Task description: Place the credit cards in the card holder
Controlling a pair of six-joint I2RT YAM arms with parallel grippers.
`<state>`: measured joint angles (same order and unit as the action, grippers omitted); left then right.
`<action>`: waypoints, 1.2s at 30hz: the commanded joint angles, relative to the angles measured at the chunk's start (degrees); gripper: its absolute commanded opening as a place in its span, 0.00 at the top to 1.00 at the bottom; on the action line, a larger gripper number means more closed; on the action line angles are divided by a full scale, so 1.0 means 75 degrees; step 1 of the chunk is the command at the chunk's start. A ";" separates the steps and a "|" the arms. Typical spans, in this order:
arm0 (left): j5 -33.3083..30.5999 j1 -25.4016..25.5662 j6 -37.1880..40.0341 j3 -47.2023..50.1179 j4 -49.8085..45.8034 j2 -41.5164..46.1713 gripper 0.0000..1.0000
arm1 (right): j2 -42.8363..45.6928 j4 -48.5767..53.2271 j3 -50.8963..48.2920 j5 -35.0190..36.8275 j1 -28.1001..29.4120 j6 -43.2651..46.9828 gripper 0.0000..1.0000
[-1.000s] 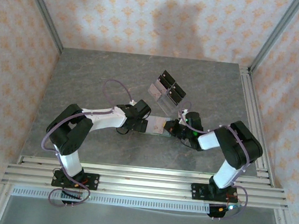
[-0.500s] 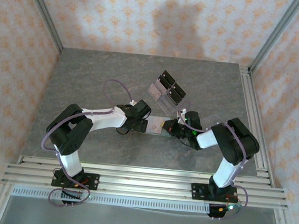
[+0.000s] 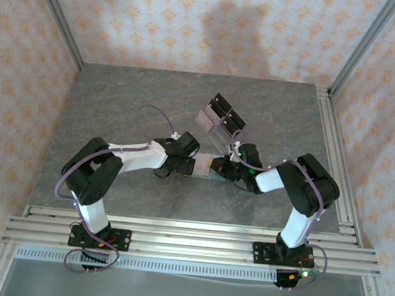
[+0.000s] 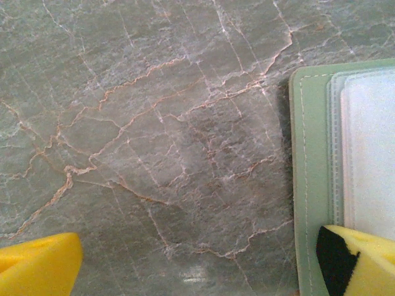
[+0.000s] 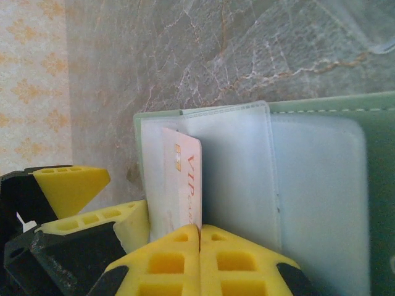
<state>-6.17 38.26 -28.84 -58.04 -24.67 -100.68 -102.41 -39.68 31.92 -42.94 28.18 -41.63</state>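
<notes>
The card holder (image 3: 205, 165), a sage-green wallet, lies open on the table between my two grippers. In the right wrist view its clear pockets (image 5: 321, 185) face up. My right gripper (image 5: 199, 229) is shut on a pale pink credit card (image 5: 182, 179) marked "VIP". The card lies slanted with its far end in the wallet's left pocket. My left gripper (image 4: 197, 271) is open wide; one fingertip (image 4: 358, 259) lies over the wallet's edge (image 4: 311, 185), the other (image 4: 37, 265) over bare stone. From above, the left gripper (image 3: 185, 164) and the right gripper (image 3: 221, 167) flank the wallet.
A clear stand with black rectangles (image 3: 220, 116) stands just behind the wallet, close to the right wrist. The grey marble table (image 3: 117, 105) is walled by patterned panels. An aluminium rail (image 3: 337, 154) runs along its right edge.
My right gripper has moved left over the wallet with the card in it, and its arm has swung in. The left arm has stayed still.
</notes>
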 commanded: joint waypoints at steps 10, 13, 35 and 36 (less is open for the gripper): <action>-0.0370 0.0020 -0.0132 0.0070 -0.0429 -0.0228 0.02 | 0.0643 0.1864 0.0337 0.0401 0.0053 0.0750 0.71; -0.0367 0.0021 -0.0130 0.0075 -0.0414 -0.0216 0.02 | 0.0931 0.2361 0.0337 0.0595 -0.0039 0.0967 0.64; -0.0673 -0.0003 -0.0186 -0.0085 -0.0735 0.0621 0.01 | 0.1684 0.6780 0.2373 0.1668 -0.0011 0.2292 0.71; -0.0703 -0.0021 -0.0186 -0.0095 -0.0765 0.0621 0.01 | 0.1601 0.6977 0.2552 0.1746 0.0060 0.2383 0.74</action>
<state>-8.23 38.50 -29.93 -58.04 -27.35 -97.51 -89.78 4.64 47.59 -32.84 27.05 -27.24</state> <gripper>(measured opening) 0.993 0.279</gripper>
